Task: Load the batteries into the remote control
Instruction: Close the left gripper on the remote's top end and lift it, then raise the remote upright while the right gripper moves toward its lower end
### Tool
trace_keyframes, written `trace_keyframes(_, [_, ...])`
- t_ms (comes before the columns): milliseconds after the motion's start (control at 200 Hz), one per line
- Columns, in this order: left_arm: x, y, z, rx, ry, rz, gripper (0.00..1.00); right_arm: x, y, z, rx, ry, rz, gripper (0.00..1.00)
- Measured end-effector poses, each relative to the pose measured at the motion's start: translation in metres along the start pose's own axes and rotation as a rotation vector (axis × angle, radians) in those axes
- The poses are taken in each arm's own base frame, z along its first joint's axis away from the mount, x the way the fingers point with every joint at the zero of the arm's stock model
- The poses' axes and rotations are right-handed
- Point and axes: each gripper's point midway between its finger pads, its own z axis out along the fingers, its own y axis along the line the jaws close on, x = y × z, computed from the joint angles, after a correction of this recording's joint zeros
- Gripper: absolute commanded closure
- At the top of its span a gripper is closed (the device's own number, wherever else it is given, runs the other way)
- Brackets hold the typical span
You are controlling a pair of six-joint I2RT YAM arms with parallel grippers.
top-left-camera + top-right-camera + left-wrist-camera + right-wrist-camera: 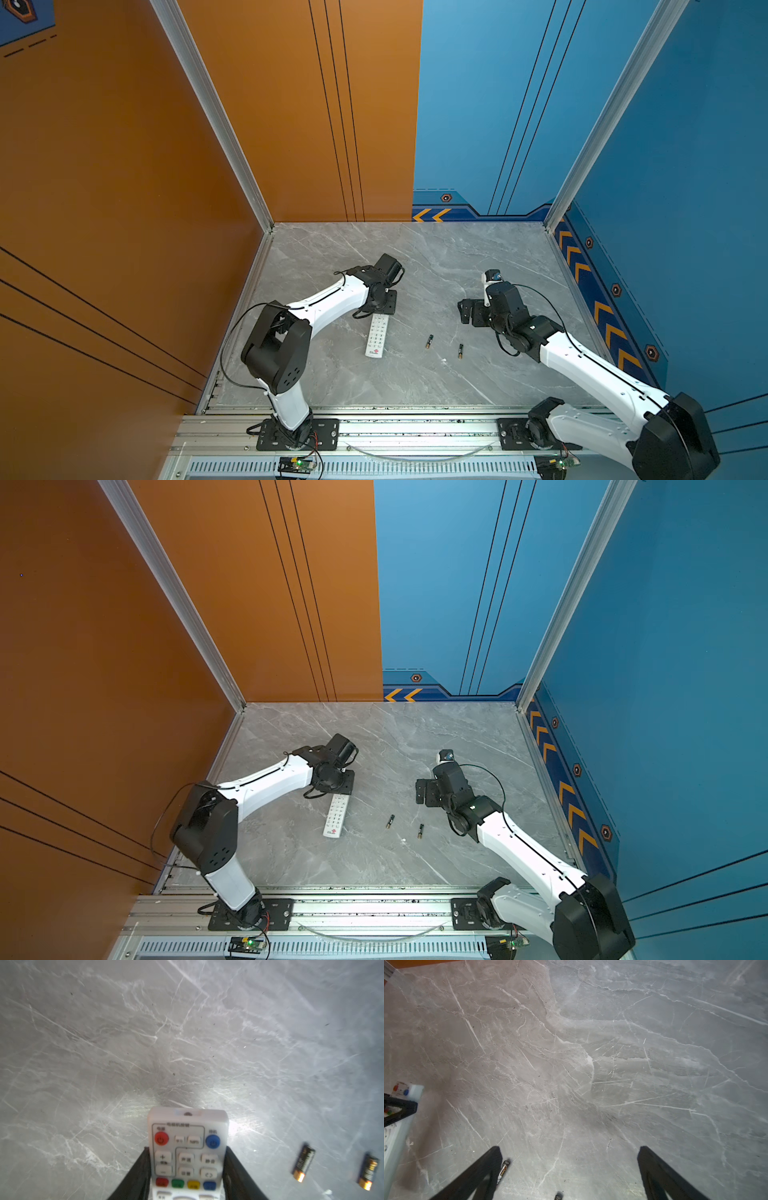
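Looking down on a grey marble tabletop (436, 257) walled in orange and blue, both top views show the remote control (377, 336) held up off the table, buttons-up, left of centre. Its far end is hidden under the left arm's wrist, so the grip cannot be made out from above. In the left wrist view, the left gripper (187, 1149) has its black fingers (139, 1174) pressed against both long sides of the remote, clamped on it just behind the red and blue buttons. The remote's lower half is cut off there, and the key print is blurred.

Two batteries lie loose to the right of the remote, apart from it and from each other: the nearer battery (429, 341) and the farther battery (460, 351), gold ends toward the front rail.

The right gripper (569, 1147) hangs beyond them, jaws wide apart, holding nothing. Its wrist view shows one battery half hidden behind a finger and only the tip of another at the frame edge.

Bare marble stretches to the back wall and forward to the rail.
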Motion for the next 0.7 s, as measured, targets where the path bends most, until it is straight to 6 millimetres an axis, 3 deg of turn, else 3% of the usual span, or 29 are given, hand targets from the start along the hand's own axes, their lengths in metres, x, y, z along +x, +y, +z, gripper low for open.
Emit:
trace_keyframes(115, [-0.01,-0.002,-0.019,0.088,-0.065,-0.024,0.71,-0.001,0.012,-0.002,-0.119,-0.009,0.038,0.0])
trace_keyframes(245, [-0.02,0.0,-0.039,0.192,-0.138,-0.055,0.72,-0.005,0.04,-0.008,-0.29,-0.016,0.042,0.0])
trace_keyframes(696, [-0.058,-0.019,-0.12,0.558,-0.388,-0.044,0.73,-0.022,0.126,-0.052,-0.804,-0.077,-0.025,0.0])
